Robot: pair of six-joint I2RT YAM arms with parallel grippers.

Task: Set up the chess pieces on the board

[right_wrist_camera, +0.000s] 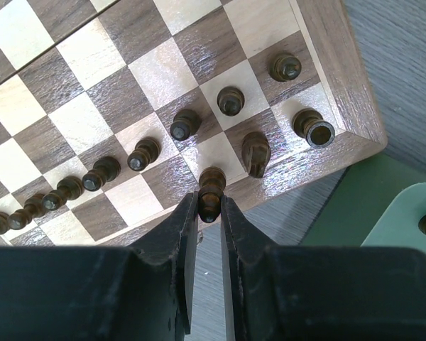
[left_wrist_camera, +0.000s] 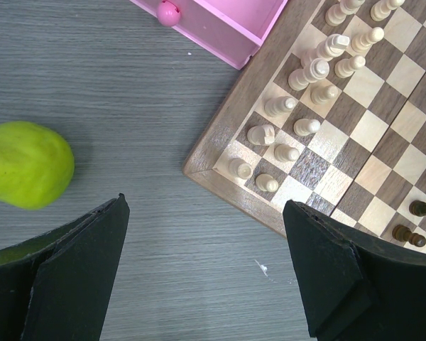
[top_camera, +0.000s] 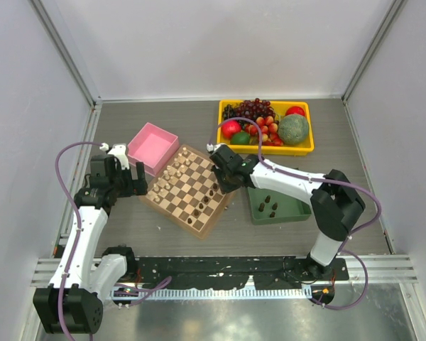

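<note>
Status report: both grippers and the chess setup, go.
Left gripper open, hovering beside checkered wooden board. Right gripper shut on dark brown chess piece over board's edge row. Dark knight close alongside.

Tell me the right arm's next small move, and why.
Probably ease straight down until the piece seats, then open. The right gripper is shut on a dark piece that stands upright over the edge row of the board, beside the knight, where a square looks free. Whether its base already touches the wood cannot be told.
</note>
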